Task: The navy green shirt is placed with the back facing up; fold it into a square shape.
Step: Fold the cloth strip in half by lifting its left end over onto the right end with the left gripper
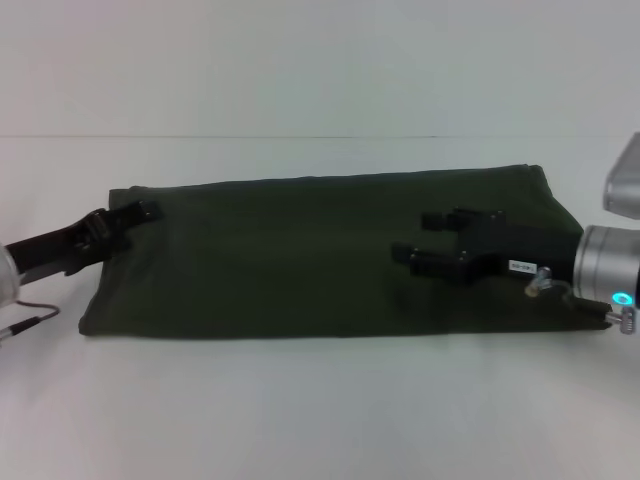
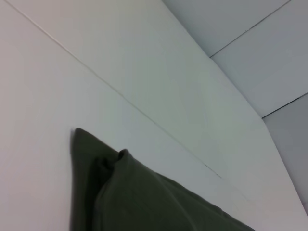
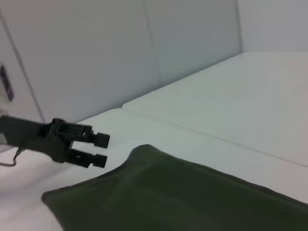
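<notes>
the shirt (image 1: 300, 255) lies on the white tabletop (image 1: 320, 420) as a long dark band running left to right, so it looks partly folded but not yet square. the left claw (image 1: 143, 212), fingers spread with nothing between them, sits at the band's far left corner, while the right claw (image 1: 432, 240), also open and empty, hovers over the right part. a grab at that corner could catch only the top layer and pull the earlier folds apart, leaving the fold crooked.
</notes>
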Action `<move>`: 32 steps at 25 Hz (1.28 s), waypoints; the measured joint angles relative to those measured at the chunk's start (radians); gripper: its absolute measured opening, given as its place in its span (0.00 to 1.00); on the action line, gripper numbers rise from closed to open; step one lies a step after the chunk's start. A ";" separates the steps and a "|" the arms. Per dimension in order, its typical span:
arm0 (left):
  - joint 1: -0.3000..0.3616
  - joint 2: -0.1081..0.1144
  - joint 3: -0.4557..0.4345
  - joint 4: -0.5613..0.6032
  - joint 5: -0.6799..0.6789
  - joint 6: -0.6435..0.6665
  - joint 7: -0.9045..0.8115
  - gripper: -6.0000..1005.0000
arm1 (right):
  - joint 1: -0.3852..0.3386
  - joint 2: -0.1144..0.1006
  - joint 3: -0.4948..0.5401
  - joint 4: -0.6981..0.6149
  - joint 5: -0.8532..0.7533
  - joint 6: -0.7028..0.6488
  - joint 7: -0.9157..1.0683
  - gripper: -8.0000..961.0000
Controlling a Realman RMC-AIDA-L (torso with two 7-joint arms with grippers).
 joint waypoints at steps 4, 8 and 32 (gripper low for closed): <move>0.014 0.000 0.000 0.000 0.007 -0.009 -0.004 0.82 | 0.020 0.006 -0.019 0.007 0.000 0.021 -0.022 0.80; 0.015 -0.009 0.010 -0.005 0.031 -0.063 0.000 0.82 | 0.031 0.010 -0.045 0.011 0.002 0.038 -0.036 0.80; 0.023 0.005 0.001 0.048 0.133 -0.078 -0.010 0.82 | 0.034 0.010 -0.161 0.004 0.007 0.047 -0.114 0.80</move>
